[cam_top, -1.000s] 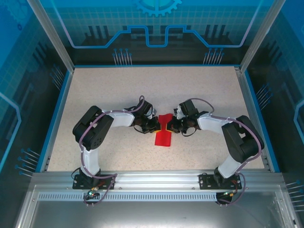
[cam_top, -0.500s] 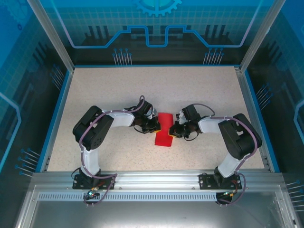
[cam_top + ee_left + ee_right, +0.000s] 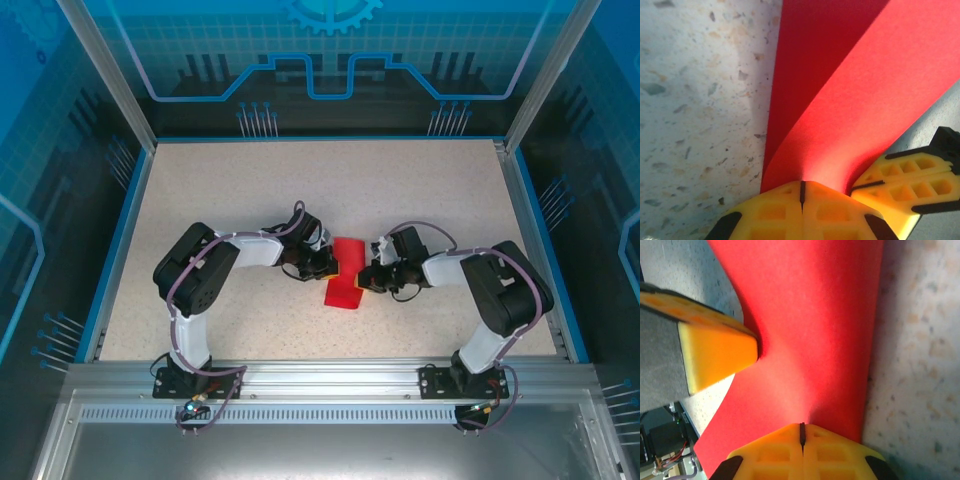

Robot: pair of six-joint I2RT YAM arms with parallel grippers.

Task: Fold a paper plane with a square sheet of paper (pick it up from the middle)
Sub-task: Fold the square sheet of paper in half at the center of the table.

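The square sheet of paper (image 3: 346, 272) is bright red and held just above the table between the two arms, bent along its middle into two flaps. My left gripper (image 3: 328, 266) is shut on its left edge, yellow fingertips pressed together on the red paper (image 3: 840, 100). My right gripper (image 3: 364, 277) is shut on the opposite edge. In the left wrist view my left gripper (image 3: 801, 186) pinches the sheet, with the right arm's yellow fingers (image 3: 912, 185) close by. In the right wrist view my right gripper (image 3: 802, 429) pinches the sheet (image 3: 815, 335). The paper plane is not yet folded.
The speckled beige table (image 3: 250, 190) is bordered by blue rails and an aluminium frame (image 3: 320, 385) at the near edge. Transparent blue walls enclose the far side and both flanks. Both arms bend inward, elbows out toward the table's sides.
The right wrist has shifted slightly toward the near edge and the right, away from the left gripper. The sheet's far flap now looks wider and flatter. The left arm has held still.
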